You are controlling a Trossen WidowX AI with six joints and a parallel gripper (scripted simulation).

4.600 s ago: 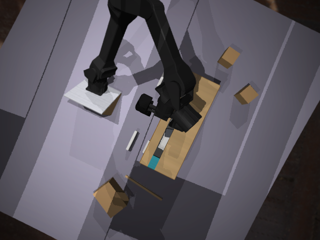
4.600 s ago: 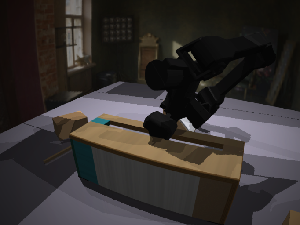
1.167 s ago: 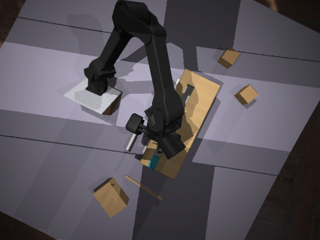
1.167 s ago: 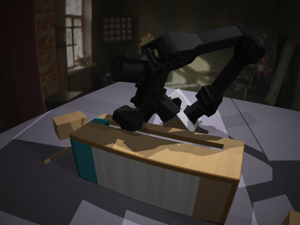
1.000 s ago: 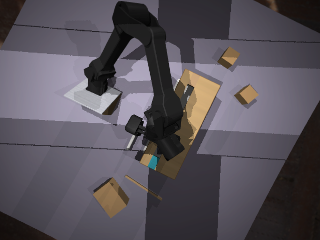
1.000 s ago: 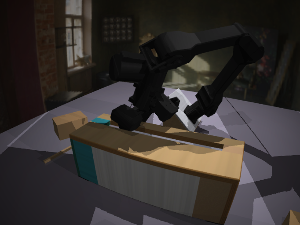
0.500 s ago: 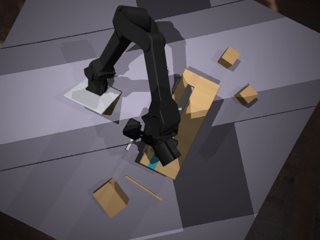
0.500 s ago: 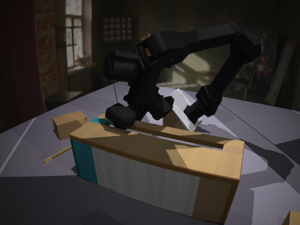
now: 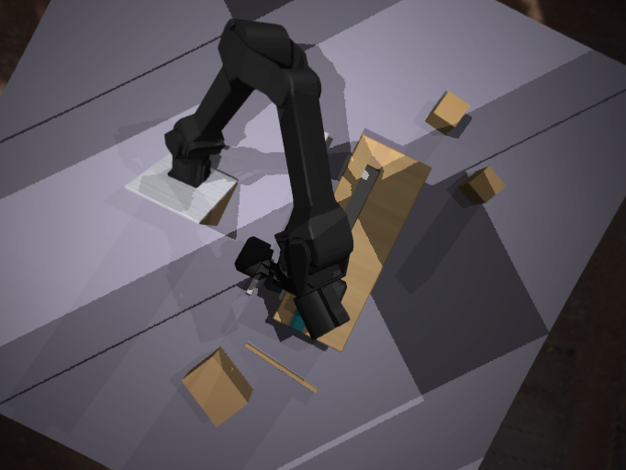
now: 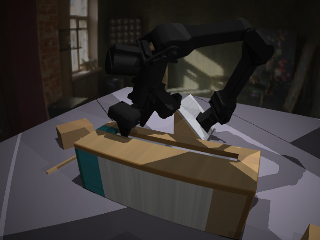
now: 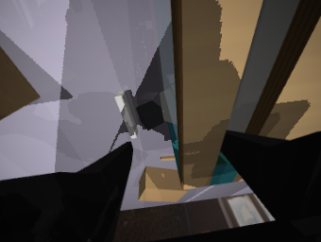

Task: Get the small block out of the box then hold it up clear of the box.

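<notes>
The long wooden box [image 9: 361,298] [image 10: 165,160] [image 11: 200,95] has a slot along its top and a teal band [image 9: 296,320] [image 10: 90,173] at one end. I cannot identify the small block for certain. A small pale patch [image 9: 364,174] shows in the slot's far end; block or light, I cannot tell. My gripper [image 10: 146,125] [image 11: 172,139] is open and empty near the teal end. One finger is over the slot, the other outside the box, above the table. Whether the first tip enters the slot is unclear. The shelf is hidden.
A pale bar [image 9: 251,286] [image 11: 126,114] is beside the box, with a dark patch between them. A large wooden block [image 9: 215,389] [image 10: 73,132] [image 11: 160,184] and thin stick [image 9: 283,368] [image 10: 60,165] lie beyond the teal end. Two small wooden blocks [image 9: 450,108] [image 9: 487,183] are behind. A white-topped wedge [image 9: 151,185] [image 10: 191,104] is by the arm base.
</notes>
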